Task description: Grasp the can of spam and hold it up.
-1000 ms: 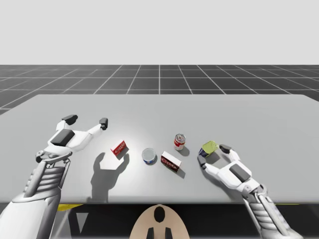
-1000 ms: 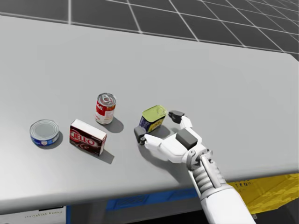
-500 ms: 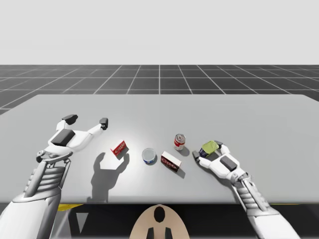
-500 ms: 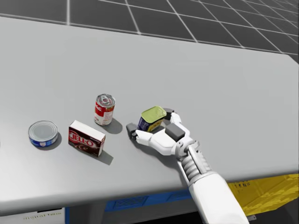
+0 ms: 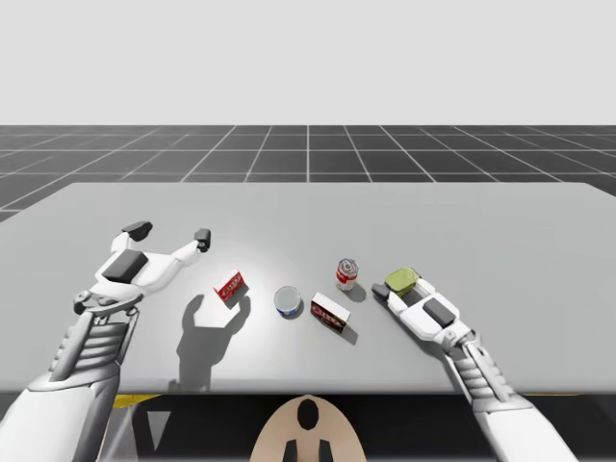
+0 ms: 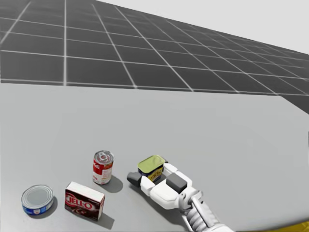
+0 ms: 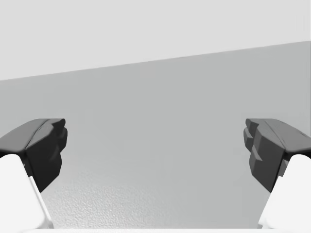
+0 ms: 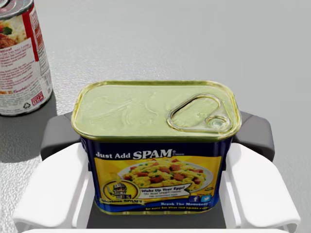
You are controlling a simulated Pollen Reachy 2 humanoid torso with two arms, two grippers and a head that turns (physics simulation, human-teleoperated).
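The spam can (image 5: 402, 280) is a blue rectangular tin with a yellow-green lid. It stands upright at the table's right centre. My right gripper (image 5: 399, 286) is shut on it, one finger pressed against each short side. In the right wrist view the spam can (image 8: 155, 141) sits squarely in my right gripper (image 8: 155, 145), label facing the camera. The head view shows the spam can (image 6: 151, 166) held by the right gripper (image 6: 149, 173) low over the table. My left gripper (image 5: 169, 232) hovers open at the far left, and the left gripper (image 7: 155, 150) has nothing between its fingers.
A red-and-white soup can (image 5: 346, 273) stands just left of the spam can. A red box (image 5: 330, 313), a flat blue tin (image 5: 288, 301) and a second red box (image 5: 231, 287) lie in a row further left. The grey table (image 5: 500, 231) has free room behind and to the right.
My right gripper has slid forward around the spam can and its fingers have shut on its sides. My head has turned upward. The left arm has stayed still.
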